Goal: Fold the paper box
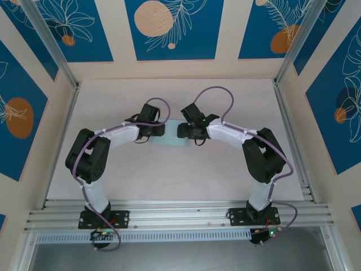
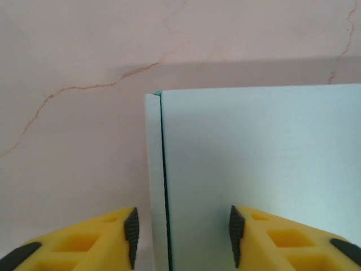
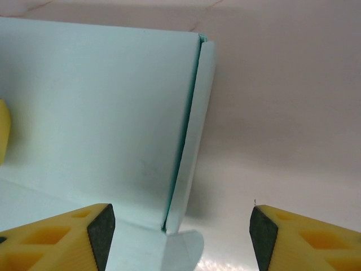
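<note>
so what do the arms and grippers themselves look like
Left arm and right arm: white links, bulky black joints, a looping purple cable each. Left gripper and right gripper: yellow cut-out fingers, black pads.

- Top ext. cam: fixed high above and behind the rig, tilted down and fwd. The whole table is taken in from far off, its near edge at 6 o'clock.
- L wrist cam: mounted just behind the left gripper, aimed along the fingers, which are seen at 5 and 7 o'clock. V. close range.
- R wrist cam: same setup on the right gripper, also v. close.
- Shared: the paper box is covered by all 3 views. It runs off toward 3 o'clock in the L view and toward 9 in the R view.
</note>
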Tool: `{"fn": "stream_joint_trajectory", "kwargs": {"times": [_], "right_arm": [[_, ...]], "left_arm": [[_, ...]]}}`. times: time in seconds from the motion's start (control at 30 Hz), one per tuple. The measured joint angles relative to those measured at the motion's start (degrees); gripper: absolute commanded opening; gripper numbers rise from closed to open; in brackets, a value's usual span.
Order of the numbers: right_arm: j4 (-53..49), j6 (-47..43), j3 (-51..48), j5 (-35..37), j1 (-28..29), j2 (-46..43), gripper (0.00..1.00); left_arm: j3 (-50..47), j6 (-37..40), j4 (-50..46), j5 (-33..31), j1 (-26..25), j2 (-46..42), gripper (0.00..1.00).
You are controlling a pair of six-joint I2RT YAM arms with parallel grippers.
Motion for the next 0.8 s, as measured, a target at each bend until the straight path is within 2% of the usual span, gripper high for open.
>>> {"fn": "stream_joint_trajectory", "kwargs": {"times": [0.2,0.53,0.8], "right_arm": [[4.3,0.0,-0.5,-8.1,-2.2,3.1,0.64],[6.9,0.0,-0.8,-12.1,-2.5,5.5,0.66],[8.6,-0.6,-1.2,-14.2,-2.5,5.6,0.76]], "left_arm": [[0.0,-0.6,0.1,1.6,1.3,0.0,0.27],[-0.1,-1.2,1.6,7.9,5.4,0.6,0.10],[0.2,-2.3,4.2,16.9,10.3,2.3,0.05]]}}
